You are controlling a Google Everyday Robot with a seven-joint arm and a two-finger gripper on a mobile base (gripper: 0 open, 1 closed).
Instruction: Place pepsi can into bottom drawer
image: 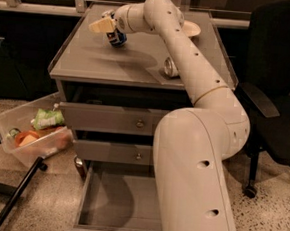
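Far below the gripper and out to its left, a clear plastic bin [27, 137] of packets sits on the floor, no part of this job. The gripper [101, 26] is up at the back of the cabinet top [84, 57], and the pepsi can [117, 38] is right against it, just beside and slightly under it on its right, looking a little tilted. Whether the gripper is clamped on the can or only pressed up to it, I cannot tell, nor whether the can has left the surface. Well below the gripper, the bottom drawer [115, 203] is pulled out with its floor bare, so the opening is done and the delivery is not: by my reading the can has yet to be carried forward over the edge, lowered past the two closed drawers and released inside. Further right of the gripper, a silver can [169, 67] lies on its side, near the arm.
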